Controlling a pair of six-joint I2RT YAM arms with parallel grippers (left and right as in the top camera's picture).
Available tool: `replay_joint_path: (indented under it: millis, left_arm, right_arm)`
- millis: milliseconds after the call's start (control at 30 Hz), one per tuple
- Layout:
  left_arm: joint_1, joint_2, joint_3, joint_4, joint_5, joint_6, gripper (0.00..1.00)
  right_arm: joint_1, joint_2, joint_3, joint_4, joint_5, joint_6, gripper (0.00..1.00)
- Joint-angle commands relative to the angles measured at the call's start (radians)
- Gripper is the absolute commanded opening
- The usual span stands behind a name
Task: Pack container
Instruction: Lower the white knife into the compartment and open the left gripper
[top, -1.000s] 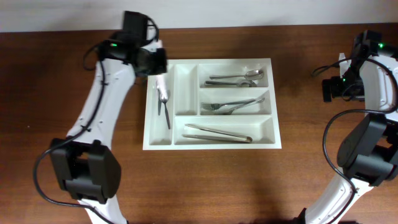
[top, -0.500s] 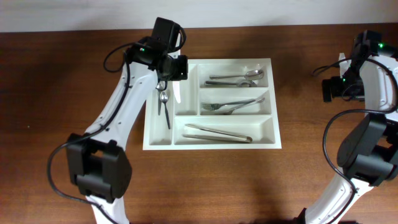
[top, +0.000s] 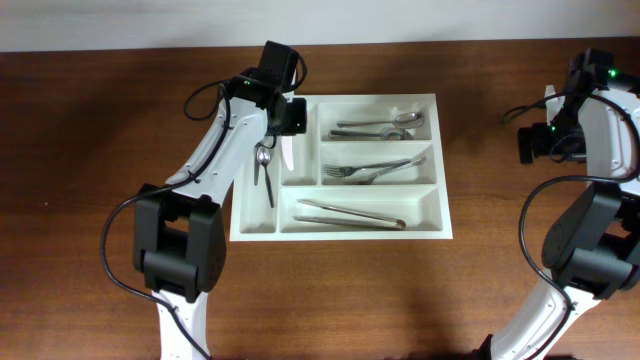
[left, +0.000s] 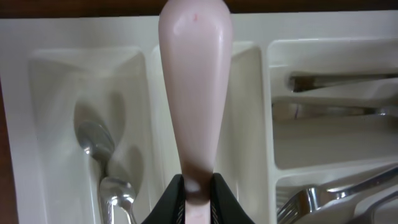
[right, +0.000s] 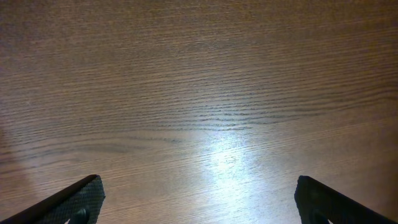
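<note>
The container (top: 340, 236), a large white cutlery tray, lies mid-table; it also shows in the left wrist view (left: 74, 31). My left gripper (top: 284, 118) is at the tray's far edge, shut on a pale white-handled utensil (top: 285, 150) that hangs over the second narrow compartment. In the left wrist view the jaws (left: 198, 190) clamp the pale utensil (left: 196, 93) near its middle. My right gripper (right: 199, 193) is open and empty over bare wood at the table's far right.
In the tray, small spoons (top: 265, 170) lie in the left narrow compartment, spoons (top: 375, 127) in the top long one, forks (top: 370, 170) in the middle one, tongs (top: 350, 213) in the bottom one. Brown wooden table (top: 100, 150) surrounds the tray.
My left gripper has carried the pale utensil rightward, from over the left narrow compartment to over the second narrow one. The right arm has not moved.
</note>
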Motion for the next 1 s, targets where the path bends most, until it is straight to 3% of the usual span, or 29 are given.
replay_joint_path:
  millis: [0, 467, 600, 667, 733, 800, 933, 967]
  left_arm:
    - [-0.015, 0.024, 0.015, -0.001, 0.011, -0.009, 0.02]
    - [-0.039, 0.053, 0.015, 0.006, 0.011, -0.009, 0.03]
    - [-0.039, 0.053, 0.015, 0.006, 0.01, -0.009, 0.1]
    - [-0.039, 0.053, 0.015, 0.007, 0.01, -0.009, 0.16]
    - [-0.039, 0.053, 0.015, 0.007, 0.01, -0.009, 0.31]
    - [-0.039, 0.053, 0.015, 0.011, 0.006, -0.009, 0.52]
    - [-0.039, 0.053, 0.015, 0.034, 0.006, -0.008, 0.57]
    - [-0.039, 0.053, 0.016, 0.041, 0.006, -0.008, 0.64]
  right_arm:
    - [-0.003, -0.009, -0.006, 0.0, 0.013, -0.003, 0.99]
    - [-0.003, -0.009, -0.006, 0.0, 0.013, -0.003, 0.99]
    - [-0.003, -0.009, -0.006, 0.0, 0.013, -0.003, 0.99]
    - [-0.003, -0.009, -0.006, 0.0, 0.013, -0.003, 0.99]
    - [-0.003, -0.009, -0.006, 0.0, 0.013, -0.003, 0.99]
    - [-0.003, -0.009, -0.006, 0.0, 0.013, -0.003, 0.99]
    - [-0.003, -0.009, -0.006, 0.0, 0.013, -0.003, 0.99]
    - [-0.003, -0.009, -0.006, 0.0, 0.013, -0.003, 0.99]
